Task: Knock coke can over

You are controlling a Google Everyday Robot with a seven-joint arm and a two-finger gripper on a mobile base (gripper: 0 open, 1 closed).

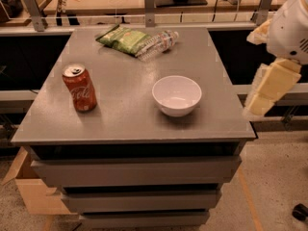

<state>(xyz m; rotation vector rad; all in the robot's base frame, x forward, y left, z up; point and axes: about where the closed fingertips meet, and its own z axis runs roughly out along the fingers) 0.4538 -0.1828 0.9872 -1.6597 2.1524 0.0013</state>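
— What stands between you and it?
— A round white bowl [176, 96], right of centre on your grey table [120, 126]. The cream gripper [267, 88] hangs off three o'clock; it is open.
— The target?
— Small red aluminium coke can [80, 88], upright, nine o'clock.

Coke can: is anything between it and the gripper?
Yes. The white bowl sits on the table roughly between the gripper, beyond the table's right edge, and the upright coke can near its left edge.

White bowl [176, 95], chip bag [122, 38], water bottle [159, 43] on table [120, 124].
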